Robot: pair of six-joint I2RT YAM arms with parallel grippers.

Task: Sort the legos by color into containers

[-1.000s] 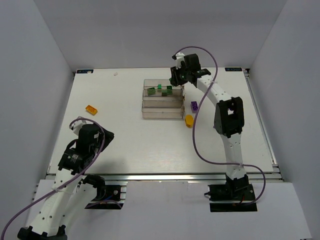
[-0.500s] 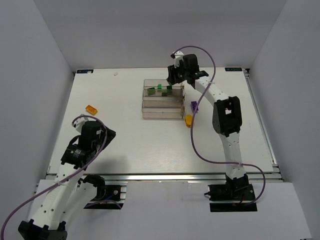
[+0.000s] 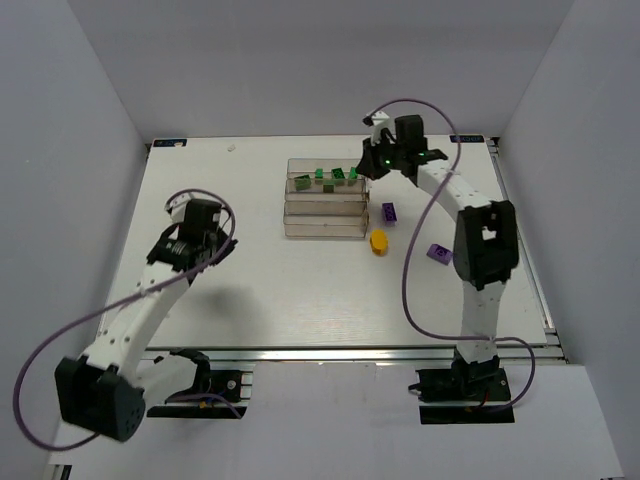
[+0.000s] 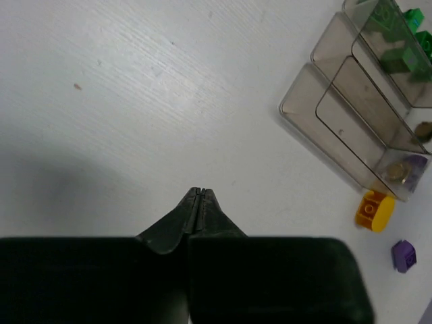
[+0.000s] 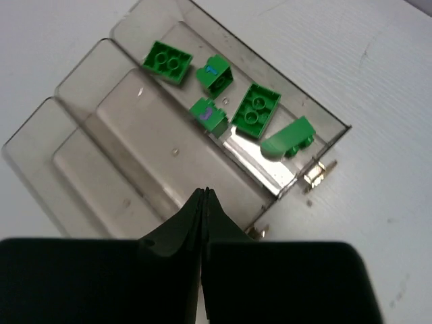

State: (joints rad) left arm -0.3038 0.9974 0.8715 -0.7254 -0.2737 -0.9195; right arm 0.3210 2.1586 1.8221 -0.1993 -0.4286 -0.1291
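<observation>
Three clear containers [image 3: 324,226] form one block mid-table. Several green legos [image 3: 327,178] lie in the far bin, seen close in the right wrist view [image 5: 256,110]. My right gripper [image 3: 370,162] hovers shut and empty over the block's right end [image 5: 204,192]. On the table right of the containers [image 4: 317,115] lie an orange-yellow lego [image 3: 378,242] and two purple legos [image 3: 389,211] [image 3: 438,252]. My left gripper [image 3: 190,222] is shut on nothing above bare table at the left [image 4: 198,192]. Its view shows the orange-yellow lego [image 4: 373,210] and a purple lego [image 4: 403,255].
The white table [image 3: 260,290] is walled by grey panels on three sides. Purple cables loop from both arms, the right one [image 3: 410,290] hanging over the table's right half. The two nearer bins [image 5: 101,135] hold no bricks.
Both grippers have gone from open to shut. The left arm swung forward over where an orange brick lay. The right arm shifted right, uncovering a second purple lego.
</observation>
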